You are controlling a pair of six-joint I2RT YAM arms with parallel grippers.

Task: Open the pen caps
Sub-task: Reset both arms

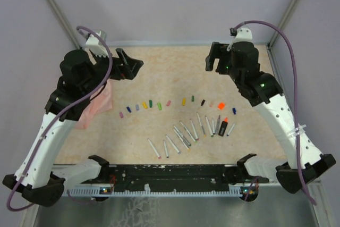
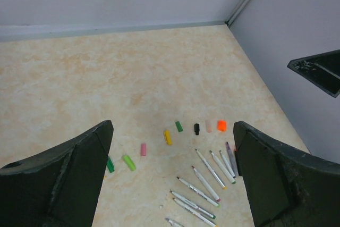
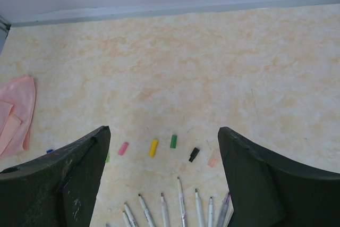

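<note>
No writing to read
We make out no words, numbers or brand marks on the pens (image 2: 211, 169), the caps (image 2: 168, 137) or the counter (image 2: 133, 78); everything is too small to read.

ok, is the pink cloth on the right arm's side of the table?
No, the pink cloth lies on the left side, partly under the left arm.

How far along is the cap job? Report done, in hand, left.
Done, it seems: the pen caps lie in a loose row, apart from the pens fanned on the near side. In hand: nothing; the left gripper and right gripper are open and empty, away from the pens. Left: apparently nothing, though small barrel ends are hard to check.
</note>
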